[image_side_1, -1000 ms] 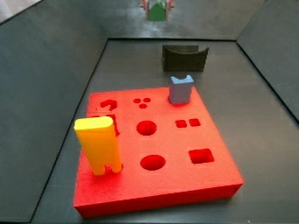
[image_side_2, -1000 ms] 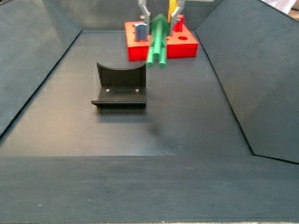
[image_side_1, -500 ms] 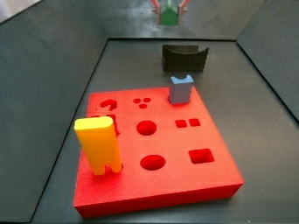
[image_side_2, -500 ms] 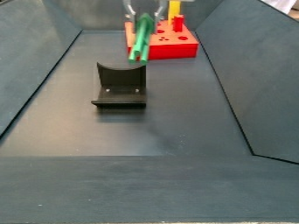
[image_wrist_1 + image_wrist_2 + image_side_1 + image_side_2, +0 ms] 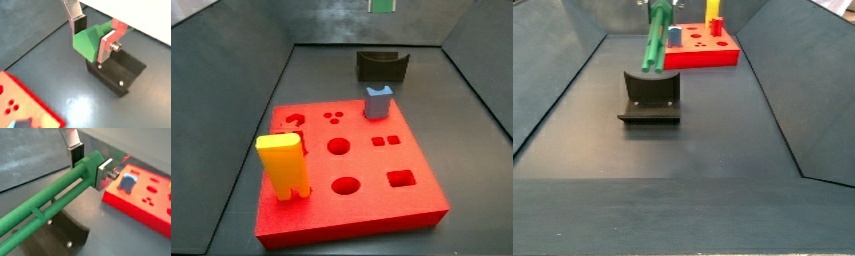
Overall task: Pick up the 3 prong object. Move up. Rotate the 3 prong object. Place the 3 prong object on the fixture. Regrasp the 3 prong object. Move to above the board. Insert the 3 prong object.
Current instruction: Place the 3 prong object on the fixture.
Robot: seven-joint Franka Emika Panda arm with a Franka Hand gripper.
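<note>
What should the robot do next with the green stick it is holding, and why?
Probably lower it a little toward the fixture. The gripper has its jaws shut on the 3 prong object, which hangs tilted in the air above the fixture's notch, not resting on it yet.

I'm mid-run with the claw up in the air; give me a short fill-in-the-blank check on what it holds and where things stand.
1. The claw is shut on the ____ 3 prong object.
2. In a side view, the 3 prong object hangs above the dark ____.
3. The tall yellow block stands on the ____ board.
4. The grey-blue block stands on the board's edge nearest the ____.

Missing words: green; fixture; red; fixture
</note>
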